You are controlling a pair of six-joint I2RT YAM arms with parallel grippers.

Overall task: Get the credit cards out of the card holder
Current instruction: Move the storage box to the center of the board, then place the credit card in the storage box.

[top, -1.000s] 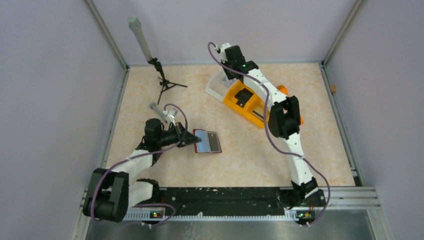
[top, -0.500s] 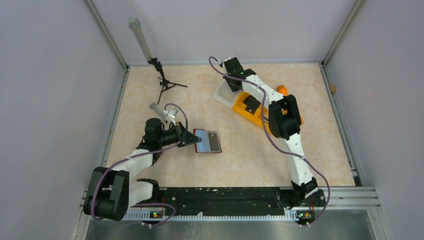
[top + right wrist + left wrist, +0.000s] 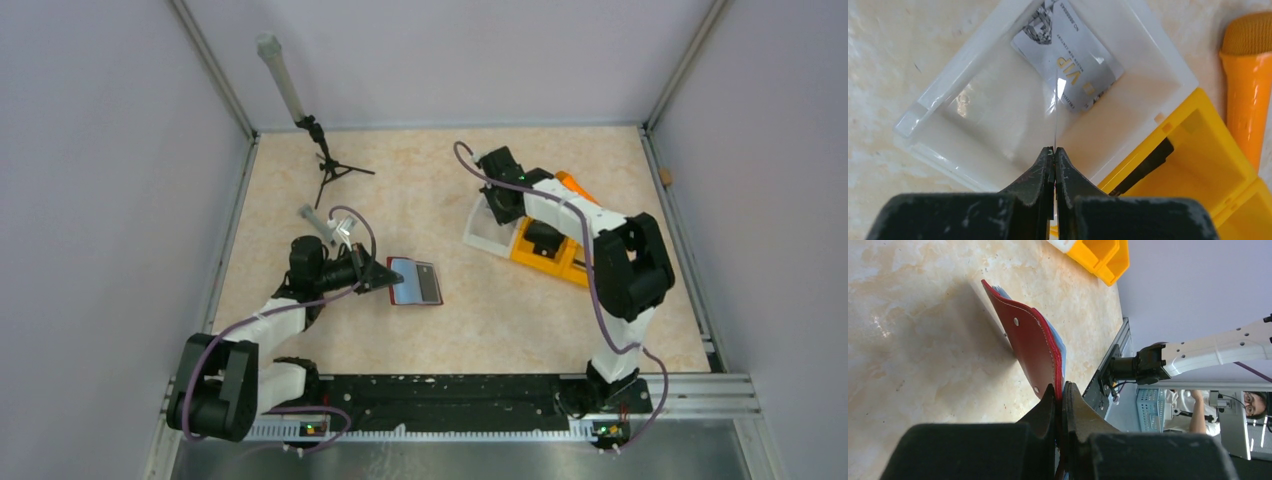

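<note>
The dark red card holder (image 3: 414,284) is held open above the table. Its red cover (image 3: 1030,342) is lifted, and my left gripper (image 3: 1063,390) is shut on the cover's edge, as the top view (image 3: 384,276) also shows. Pale blue-grey inner faces show (image 3: 1060,346). My right gripper (image 3: 1054,150) is shut on a thin credit card seen edge-on (image 3: 1056,107), over the white tray (image 3: 973,107). A grey-silver "VIP" card (image 3: 1073,60) lies flat in that tray. In the top view the right gripper (image 3: 497,203) is at the tray's far edge (image 3: 485,238).
A yellow two-compartment tray (image 3: 553,256) adjoins the white tray, with a small black block (image 3: 1147,164) inside. An orange cylinder (image 3: 1248,80) lies beyond it. A black tripod with a grey pole (image 3: 322,158) and a small grey object (image 3: 314,217) stand at the back left.
My right arm has swung right and nearer, and the white and yellow trays have shifted the same way with it. The left arm and the card holder have not moved.
</note>
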